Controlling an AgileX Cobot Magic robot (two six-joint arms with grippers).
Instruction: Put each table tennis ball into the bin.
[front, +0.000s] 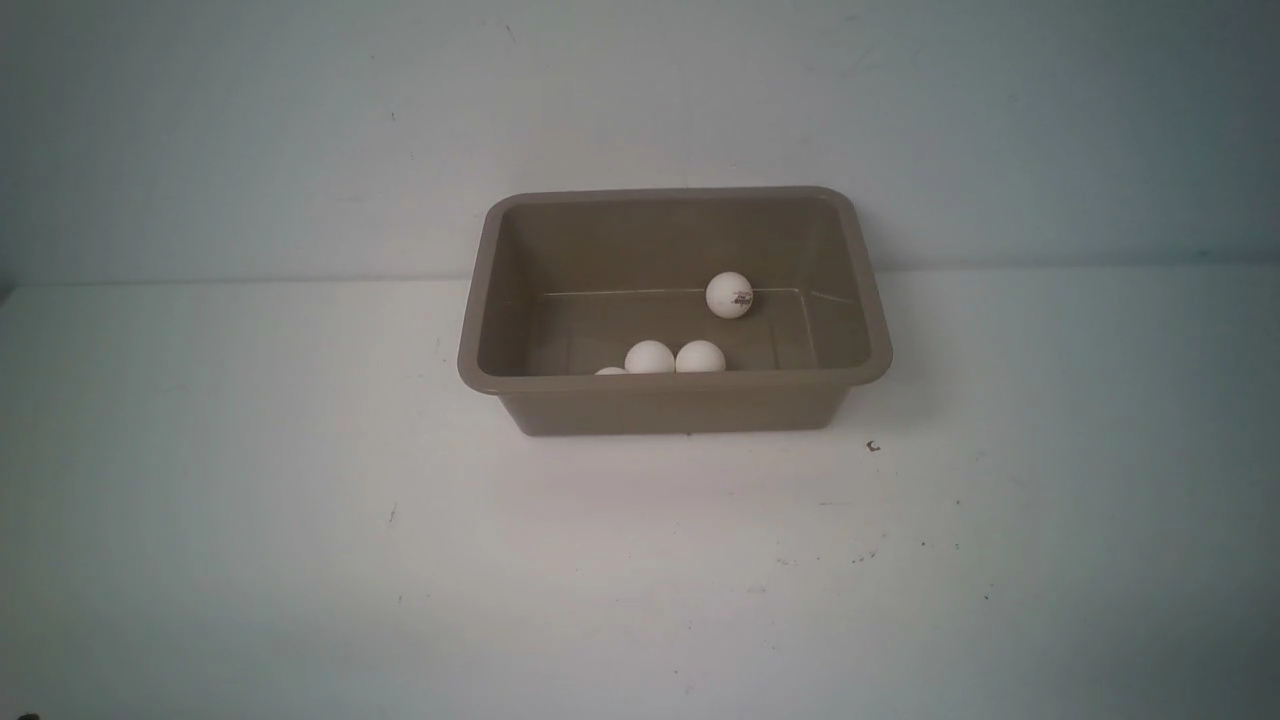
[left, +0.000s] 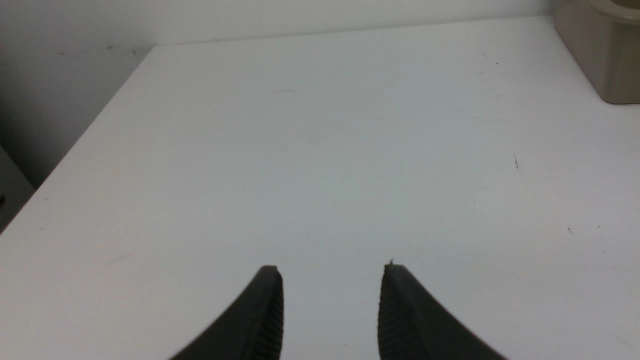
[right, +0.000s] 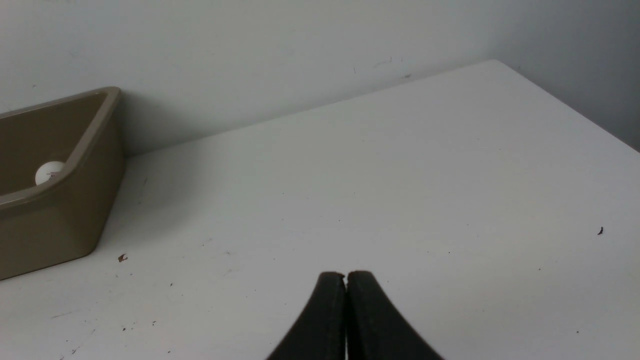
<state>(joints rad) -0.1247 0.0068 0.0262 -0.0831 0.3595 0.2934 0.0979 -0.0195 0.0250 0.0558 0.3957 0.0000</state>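
A: Item one?

B: Small white matte table tennis balls (front: 729, 295): four counted, all inside the rectangular taupe-brown plastic bin (front: 675, 384), one barely showing above its near rim. Likely light, slick, dentable; I'd pinch across the middle.

A: Hands?

B: My left gripper (left: 332, 272) parted, empty. My right gripper (right: 346, 275) closed, empty.

bin (front: 675, 400): taupe tub, upright at table centre, 12 o'clock side near the wall
balls: all four white, inside it
logo ball (front: 729, 295): at 1 o'clock
pair (front: 650, 357) (front: 700, 357): touching, at 6 o'clock
fourth (front: 610, 371): at 7 o'clock, barely peeking over the rim
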